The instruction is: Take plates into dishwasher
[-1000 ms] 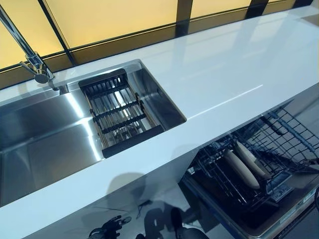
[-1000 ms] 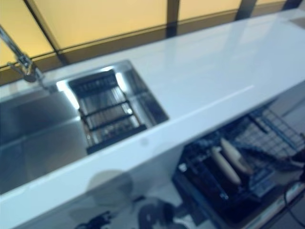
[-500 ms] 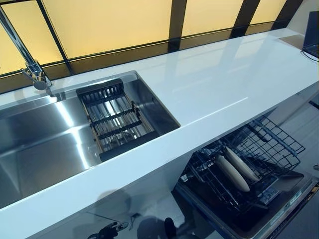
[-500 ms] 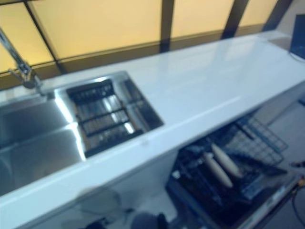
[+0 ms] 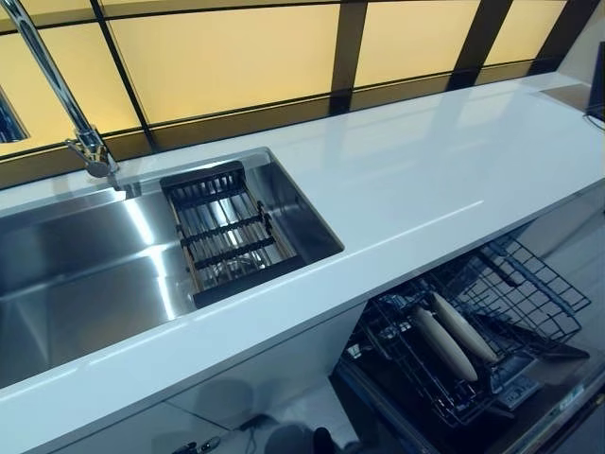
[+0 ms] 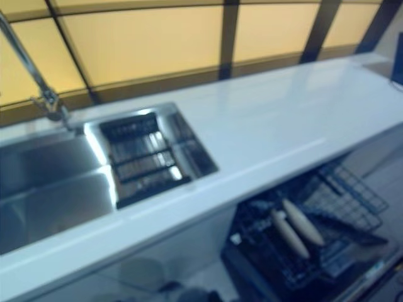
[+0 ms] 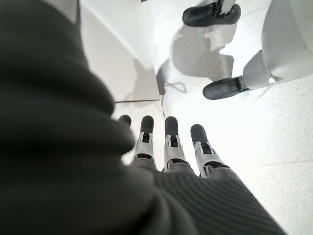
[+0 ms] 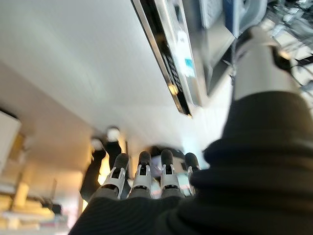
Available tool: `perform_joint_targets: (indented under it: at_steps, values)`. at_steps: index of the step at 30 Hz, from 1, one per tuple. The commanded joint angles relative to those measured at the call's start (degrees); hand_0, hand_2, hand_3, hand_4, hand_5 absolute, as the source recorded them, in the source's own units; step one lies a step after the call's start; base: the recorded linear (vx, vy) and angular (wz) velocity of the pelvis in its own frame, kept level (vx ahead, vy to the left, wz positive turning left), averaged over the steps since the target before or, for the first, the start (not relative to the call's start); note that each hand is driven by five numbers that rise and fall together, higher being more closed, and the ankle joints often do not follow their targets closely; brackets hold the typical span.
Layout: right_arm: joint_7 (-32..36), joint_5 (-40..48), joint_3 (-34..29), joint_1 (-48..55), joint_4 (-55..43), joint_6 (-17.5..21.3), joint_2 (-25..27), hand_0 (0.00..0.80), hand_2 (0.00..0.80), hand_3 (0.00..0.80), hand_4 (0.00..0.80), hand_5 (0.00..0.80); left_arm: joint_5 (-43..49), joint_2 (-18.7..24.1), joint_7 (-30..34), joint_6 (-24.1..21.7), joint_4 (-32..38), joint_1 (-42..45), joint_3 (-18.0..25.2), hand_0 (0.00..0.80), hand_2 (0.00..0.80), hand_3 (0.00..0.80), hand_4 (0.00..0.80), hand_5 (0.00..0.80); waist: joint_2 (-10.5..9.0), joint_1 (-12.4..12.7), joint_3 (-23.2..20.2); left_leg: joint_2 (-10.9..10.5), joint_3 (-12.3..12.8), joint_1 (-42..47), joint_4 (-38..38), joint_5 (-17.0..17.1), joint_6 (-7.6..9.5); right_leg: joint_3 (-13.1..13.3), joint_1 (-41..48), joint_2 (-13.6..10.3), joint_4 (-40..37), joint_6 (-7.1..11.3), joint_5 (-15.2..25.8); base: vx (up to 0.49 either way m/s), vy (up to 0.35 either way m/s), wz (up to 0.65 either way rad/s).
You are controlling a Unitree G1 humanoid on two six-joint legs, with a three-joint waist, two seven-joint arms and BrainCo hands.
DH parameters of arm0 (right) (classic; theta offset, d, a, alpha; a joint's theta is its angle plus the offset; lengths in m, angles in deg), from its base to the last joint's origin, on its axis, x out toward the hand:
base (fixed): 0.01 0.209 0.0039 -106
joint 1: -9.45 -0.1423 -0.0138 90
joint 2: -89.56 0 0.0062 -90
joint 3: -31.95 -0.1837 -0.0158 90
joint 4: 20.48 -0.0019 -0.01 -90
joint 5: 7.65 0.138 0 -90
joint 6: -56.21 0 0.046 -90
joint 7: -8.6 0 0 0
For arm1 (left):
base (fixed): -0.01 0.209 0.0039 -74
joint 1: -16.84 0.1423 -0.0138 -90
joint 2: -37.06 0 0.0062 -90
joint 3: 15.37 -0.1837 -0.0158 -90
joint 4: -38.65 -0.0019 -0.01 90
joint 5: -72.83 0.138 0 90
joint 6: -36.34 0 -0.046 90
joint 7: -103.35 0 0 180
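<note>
Two plates point(image 5: 452, 336) stand on edge in the dishwasher rack point(image 5: 473, 340), below the front edge of the white surface point(image 5: 406, 180) at its right half; none shows anywhere else.

Going left to right: the tap point(image 5: 90, 147) rises behind the back edge of the sink point(image 5: 76, 284), and a dark slatted drainer point(image 5: 227, 232) sits in the sink's right end, with nothing on it that I can make out. The surface beyond it holds no dishes. The rack is pulled out over the open dishwasher door point(image 8: 168, 54).

The left hand's fingertips show at the bottom edge of the left head view. The left hand point(image 7: 168, 147) hangs over the floor with straight fingers and holds nothing. The right hand point(image 8: 142, 174) likewise has its fingers extended and holds nothing, with the door's edge showing past it.

Risks, as I judge them: with no plate in sight outside the rack, a reach toward the sink or the surface would grab nothing, or catch the drainer slats. The rack and door jut out low and near the right arm, so a swing of that arm could knock the rack and tip the standing plates against each other. Reaching down blind under the surface's front edge could also strike that edge.
</note>
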Motion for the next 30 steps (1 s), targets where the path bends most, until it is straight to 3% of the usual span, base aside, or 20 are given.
perform_joint_targets:
  at_steps: [1,2,4,7,10,16,21,24,26,27,30]
  values:
    - [2.46,0.03,0.63,-6.68,3.63,1.45,3.36,0.000,0.000,0.000,0.000,0.000,-2.68,-0.26,0.01,-2.60,-1.86,-3.87,0.97,0.000,0.000,0.000,0.000,0.000,-4.49,3.92,3.10,-0.97,-6.08,-1.95,20.20,-6.31,2.67,-0.62,5.66,-0.50,0.26,1.40,-5.40,-0.266,0.124,-0.21]
    - [3.17,-0.41,1.44,-7.45,4.26,1.80,3.72,0.000,0.000,0.000,0.000,0.000,-3.02,-0.57,-0.04,-2.76,-1.51,-4.16,0.77,0.000,0.000,0.000,0.000,0.000,-4.40,4.46,3.51,-1.98,-8.25,-3.58,24.93,-6.80,3.20,0.25,5.11,-0.35,0.26,1.11,-4.71,-0.334,0.197,-0.30]
    - [4.57,-0.70,3.50,-9.24,4.92,1.78,3.57,0.000,0.000,0.000,0.000,0.000,-3.02,-1.10,-0.80,-2.00,0.15,-4.60,0.13,0.000,0.000,0.000,0.000,0.000,-3.66,4.69,5.04,-4.55,-10.79,-3.19,20.37,-11.79,5.31,2.46,1.90,0.16,3.83,2.05,-4.11,-0.400,0.260,-0.51]
    - [5.66,-1.74,5.13,-11.28,6.99,3.49,3.00,0.000,0.000,0.000,0.000,0.000,-3.19,1.05,-1.48,-1.98,-0.44,-6.38,-1.57,0.000,0.000,0.000,0.000,0.000,-2.99,4.38,6.80,-5.81,-10.06,-1.20,13.00,-12.24,7.82,2.72,-4.20,0.43,5.98,4.86,-1.41,-0.448,0.210,-0.41]
    - [5.02,-0.34,6.46,-11.69,9.25,4.99,2.32,0.000,0.000,0.000,0.000,0.000,-3.15,2.84,-3.19,-3.17,-0.54,-6.71,-1.79,0.000,0.000,0.000,0.000,0.000,-3.44,5.09,8.69,-6.76,-10.65,-2.93,13.74,-13.02,8.74,2.91,-6.46,-0.43,4.28,6.34,1.80,-0.425,0.098,0.04]
    - [6.28,-0.21,6.46,-12.67,10.85,4.81,3.67,0.000,0.000,0.000,0.000,0.000,-5.15,4.32,-4.52,-3.85,-0.40,-6.08,0.35,0.000,0.000,0.000,0.000,0.000,-3.66,6.37,9.27,-7.51,-9.68,-5.08,17.27,-14.42,9.44,1.00,-4.94,-1.37,0.49,6.82,1.64,-0.302,0.085,-0.01]
    - [7.31,-1.42,6.94,-12.18,10.76,4.37,4.23,0.000,0.000,0.000,0.000,0.000,-2.81,4.11,-4.41,-4.70,-0.25,-7.17,-1.71,0.000,0.000,0.000,0.000,0.000,-3.56,5.63,10.09,-7.72,-8.03,-5.71,20.64,-16.34,10.67,2.36,-6.71,-2.01,5.16,6.74,2.09,-0.254,0.158,0.03]
    - [9.27,-2.54,6.53,-9.97,10.88,5.23,3.79,0.000,0.000,0.000,0.000,0.000,0.14,3.97,-4.53,-3.54,-0.24,-6.87,-2.64,0.000,0.000,0.000,0.000,0.000,-3.82,5.44,10.36,-8.17,-6.77,-3.81,17.72,-14.42,10.03,-0.05,-6.62,-2.21,3.15,7.87,3.55,-0.137,0.137,-0.10]
    - [9.86,-3.66,7.02,-9.60,9.49,4.80,2.64,0.000,0.000,0.000,0.000,0.000,0.88,4.53,-4.98,-2.27,0.83,-5.68,-2.24,0.000,0.000,0.000,0.000,0.000,-3.49,6.27,10.32,-7.20,-4.66,-1.71,13.13,-11.42,8.72,-5.52,-7.45,-2.80,7.17,9.08,5.34,-0.107,0.060,-0.38]
    - [10.30,-4.14,6.93,-9.45,8.50,4.25,1.95,0.000,0.000,0.000,0.000,0.000,1.44,4.99,-4.75,-1.48,1.13,-5.02,-1.69,0.000,0.000,0.000,0.000,0.000,-2.92,6.30,10.14,-6.61,-3.94,-0.30,9.81,-9.88,8.80,-6.89,-7.66,-3.25,10.27,9.29,4.83,-0.113,0.053,-0.68]
    - [9.99,-4.04,7.43,-9.65,7.35,3.13,-0.18,0.000,0.000,0.000,0.000,0.000,0.39,6.32,-4.42,-0.24,0.89,-3.84,-0.96,0.000,0.000,0.000,0.000,0.000,-1.36,6.27,8.92,-5.43,-4.86,0.65,3.84,-6.21,9.29,-6.49,-7.02,-4.64,19.17,7.64,2.00,-0.119,0.024,-0.65]
